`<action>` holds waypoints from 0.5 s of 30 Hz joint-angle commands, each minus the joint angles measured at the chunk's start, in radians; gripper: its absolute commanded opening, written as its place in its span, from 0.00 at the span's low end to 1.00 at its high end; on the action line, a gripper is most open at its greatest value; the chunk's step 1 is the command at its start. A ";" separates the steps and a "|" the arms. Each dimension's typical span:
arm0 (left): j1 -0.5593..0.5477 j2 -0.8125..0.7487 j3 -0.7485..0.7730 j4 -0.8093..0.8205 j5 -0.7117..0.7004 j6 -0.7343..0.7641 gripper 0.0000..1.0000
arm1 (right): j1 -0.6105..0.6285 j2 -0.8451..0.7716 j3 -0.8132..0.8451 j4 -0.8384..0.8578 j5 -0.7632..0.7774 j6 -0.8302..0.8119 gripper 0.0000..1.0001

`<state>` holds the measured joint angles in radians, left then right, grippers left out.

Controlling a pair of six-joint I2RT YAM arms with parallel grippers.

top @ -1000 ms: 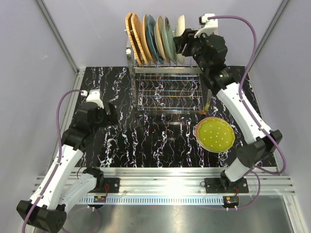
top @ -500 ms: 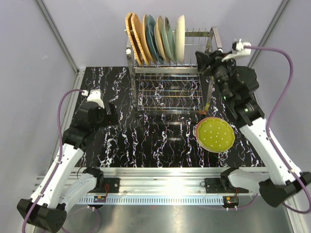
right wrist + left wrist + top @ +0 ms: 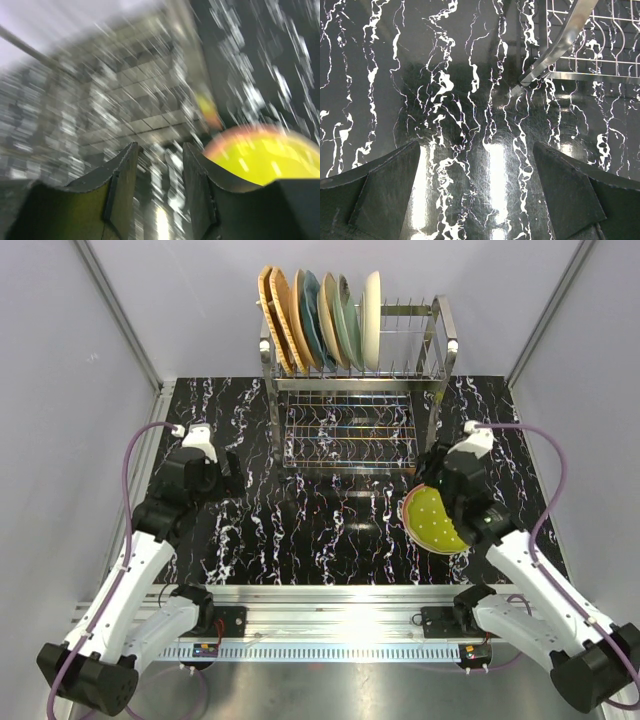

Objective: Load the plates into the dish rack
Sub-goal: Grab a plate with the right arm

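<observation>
The dish rack (image 3: 440,340) stands at the back of the table with several plates (image 3: 318,315) upright in its top tines, a cream one (image 3: 372,302) furthest right. A yellow-green dotted plate (image 3: 430,522) lies flat on the table at the front right; it also shows in the right wrist view (image 3: 265,160). My right gripper (image 3: 432,468) hangs well above that plate's far edge, by the rack's front right foot, with its jaws a little apart and empty (image 3: 160,147). My left gripper (image 3: 228,476) is open and empty above the table (image 3: 476,147).
The rack's lower grid shelf (image 3: 345,430) holds nothing. The rack's front left leg (image 3: 560,45) shows ahead of the left gripper. The black marbled table (image 3: 300,530) has grey walls around it. The right wrist view is motion-blurred.
My right arm has left the cream plate in the rack, swung away to the right and dropped down towards the yellow-green plate. The left arm has hardly moved.
</observation>
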<state>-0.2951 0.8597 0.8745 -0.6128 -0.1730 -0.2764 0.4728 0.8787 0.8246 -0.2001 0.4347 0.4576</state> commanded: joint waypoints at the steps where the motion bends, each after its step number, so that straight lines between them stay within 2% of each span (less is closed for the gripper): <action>1: 0.007 -0.001 0.000 0.034 0.036 0.019 0.99 | -0.003 -0.004 -0.093 -0.056 0.084 0.128 0.48; 5: 0.016 0.028 0.006 0.030 0.070 0.011 0.99 | -0.011 0.019 -0.180 0.075 0.069 0.205 0.50; 8: 0.020 0.035 0.009 0.024 0.073 0.011 0.99 | -0.026 0.098 -0.188 0.140 0.024 0.184 0.51; 12: 0.020 0.018 0.003 0.028 0.055 0.013 0.99 | -0.036 0.222 -0.124 0.047 0.031 0.197 0.50; 15: 0.020 0.012 0.003 0.030 0.047 0.013 0.99 | -0.036 0.255 -0.149 0.036 0.049 0.237 0.43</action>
<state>-0.2802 0.8909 0.8745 -0.6125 -0.1272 -0.2768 0.4438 1.1213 0.6582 -0.1658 0.4519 0.6342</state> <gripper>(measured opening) 0.988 0.452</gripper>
